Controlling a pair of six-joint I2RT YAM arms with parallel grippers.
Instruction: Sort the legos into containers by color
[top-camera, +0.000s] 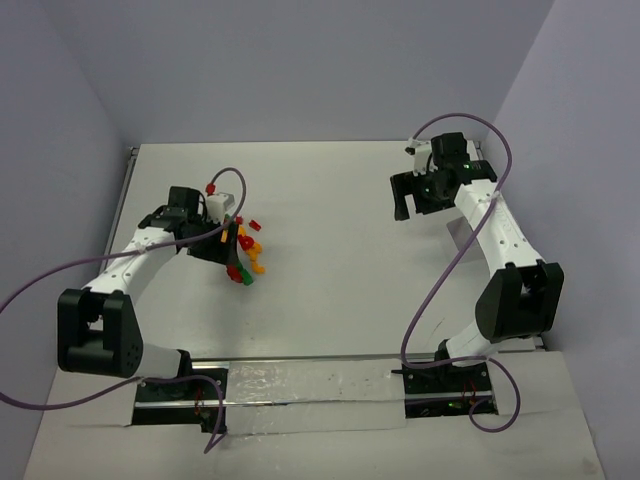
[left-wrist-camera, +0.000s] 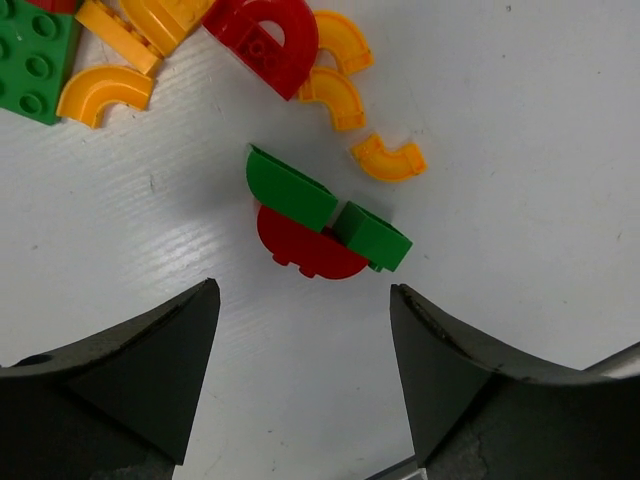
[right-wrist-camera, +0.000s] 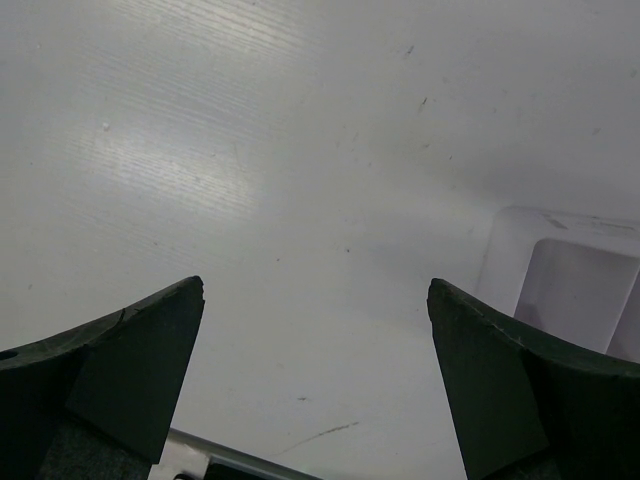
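Note:
The legos (top-camera: 246, 252) lie in a small red, green and orange-yellow heap left of the table's middle. My left gripper (top-camera: 229, 250) hangs open right at the heap. In the left wrist view two green pieces (left-wrist-camera: 291, 187) rest on a red half-disc (left-wrist-camera: 310, 250), just ahead of the open left gripper (left-wrist-camera: 303, 290), with nothing between its fingers. Beyond them are a red arch (left-wrist-camera: 265, 40), orange curved pieces (left-wrist-camera: 388, 160) and a green plate (left-wrist-camera: 35, 60). My right gripper (top-camera: 413, 203) (right-wrist-camera: 315, 288) is open over bare table. One of the containers (right-wrist-camera: 570, 285), white and translucent, shows at its right.
A purple cable with a red cap (top-camera: 212, 187) loops over the left wrist. Another purple cable (top-camera: 440, 270) hangs beside the right arm. Grey walls close in the table's far edge (top-camera: 300, 143) and both sides.

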